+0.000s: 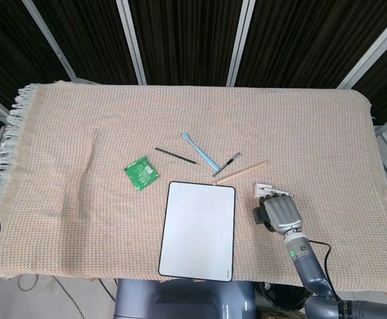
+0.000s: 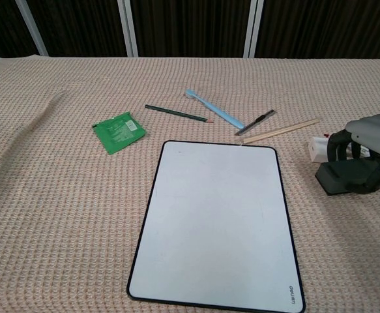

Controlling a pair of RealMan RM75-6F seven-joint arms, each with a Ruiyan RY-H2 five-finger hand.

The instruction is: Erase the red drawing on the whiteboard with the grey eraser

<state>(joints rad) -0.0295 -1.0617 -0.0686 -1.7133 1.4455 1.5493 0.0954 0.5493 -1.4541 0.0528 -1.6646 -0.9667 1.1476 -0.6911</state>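
The whiteboard (image 1: 198, 229) (image 2: 216, 222) lies flat near the table's front edge, and its surface shows plain white with no red marks visible. My right hand (image 1: 281, 212) (image 2: 371, 147) is just right of the board, fingers curled down over the dark grey eraser (image 1: 259, 216) (image 2: 347, 178), which it holds low on the cloth. Hand and eraser are clear of the board's right rim. My left hand shows only at the far left edge of the head view.
A small white block with red on it (image 1: 264, 189) (image 2: 317, 148) lies just behind the eraser. Beyond the board lie a wooden stick (image 2: 280, 132), a black pen (image 2: 255, 122), a blue toothbrush (image 2: 214, 109), a green pencil (image 2: 178, 113) and a green packet (image 2: 118, 132).
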